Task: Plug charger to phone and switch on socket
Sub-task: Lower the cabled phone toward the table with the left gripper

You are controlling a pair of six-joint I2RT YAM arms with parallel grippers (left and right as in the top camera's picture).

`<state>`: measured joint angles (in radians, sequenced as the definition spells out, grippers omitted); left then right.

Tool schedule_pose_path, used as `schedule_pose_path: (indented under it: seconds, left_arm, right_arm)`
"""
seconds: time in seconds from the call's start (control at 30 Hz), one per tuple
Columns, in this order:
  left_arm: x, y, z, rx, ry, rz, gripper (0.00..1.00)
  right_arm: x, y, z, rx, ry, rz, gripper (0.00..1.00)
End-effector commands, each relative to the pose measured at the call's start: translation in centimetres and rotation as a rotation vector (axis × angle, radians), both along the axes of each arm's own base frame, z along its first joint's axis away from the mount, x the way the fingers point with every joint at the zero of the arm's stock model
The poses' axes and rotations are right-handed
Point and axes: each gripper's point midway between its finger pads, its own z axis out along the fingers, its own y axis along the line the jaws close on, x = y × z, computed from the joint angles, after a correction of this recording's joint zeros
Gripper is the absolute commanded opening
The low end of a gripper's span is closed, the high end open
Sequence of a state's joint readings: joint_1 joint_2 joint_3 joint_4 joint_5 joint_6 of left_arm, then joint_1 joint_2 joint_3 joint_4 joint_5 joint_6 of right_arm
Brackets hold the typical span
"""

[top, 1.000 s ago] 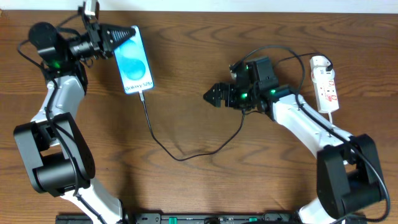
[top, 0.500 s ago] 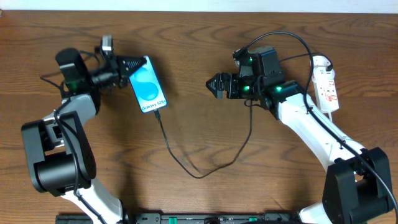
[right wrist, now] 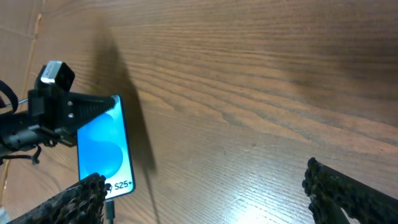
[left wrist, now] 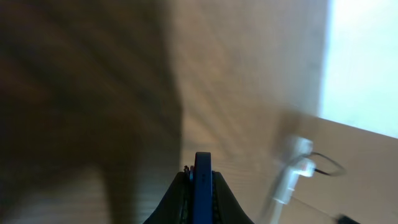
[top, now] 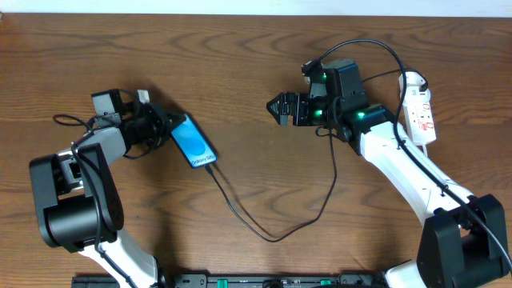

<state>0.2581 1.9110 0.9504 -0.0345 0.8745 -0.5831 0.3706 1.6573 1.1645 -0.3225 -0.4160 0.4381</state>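
The phone (top: 194, 144), its screen light blue, is tilted and held at its upper end by my left gripper (top: 170, 131), which is shut on it. In the left wrist view the phone (left wrist: 203, 186) shows edge-on between the jaws. The charger's thin black cable (top: 272, 237) is plugged into the phone's lower end, loops over the table and rises to the right arm. The white socket (top: 421, 108) lies at the far right. My right gripper (top: 278, 108) is open and empty, hovering mid-table. The right wrist view shows the phone (right wrist: 102, 146) and the plug (right wrist: 109, 206).
The wooden table (top: 256, 184) carries only these things. The socket's white cord (top: 432, 164) runs down beside the right arm. The socket shows blurred in the left wrist view (left wrist: 287, 183). A pale wall strip lies beyond the table's far edge.
My left gripper has carried the phone down and to the right, turning it more slanted, and the cable loop followed. The right arm has hardly moved.
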Motion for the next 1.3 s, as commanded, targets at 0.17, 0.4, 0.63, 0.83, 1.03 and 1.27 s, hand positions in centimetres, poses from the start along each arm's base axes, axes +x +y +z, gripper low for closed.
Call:
schedule_pose_path:
  seconds: [0.17, 0.4, 0.63, 0.83, 1.03, 1.27]
  left_arm:
    - [-0.5, 2.0, -1.1, 0.189, 0.007, -0.005, 0.07]
    - [-0.6, 2.2, -1.3, 0.202, 0.021, 0.001, 0.07]
    - [-0.8, 2.1, -1.4, 0.199, 0.032, 0.0, 0.09]
    - [-0.9, 2.1, -1.5, 0.198, 0.035, 0.0, 0.17]
    - [-1.2, 2.1, -1.6, 0.195, 0.05, -0.002, 0.27]
    - [-1.5, 2.0, -1.7, 0.191, 0.064, -0.004, 0.41]
  right_arm:
    - [0.1, 0.1, 1.5, -0.002, -0.043, 0.013, 0.99]
    - [0.1, 0.1, 1.4, -0.005, -0.043, 0.016, 0.99]
    - [0.1, 0.1, 1.4, -0.005, -0.043, 0.017, 0.99]
    - [0.1, 0.1, 1.4, -0.005, -0.043, 0.017, 0.99]
    - [0.1, 0.1, 1.4, -0.005, -0.043, 0.017, 0.99]
    - [0.0, 0.1, 1.4, -0.006, -0.04, 0.017, 0.99]
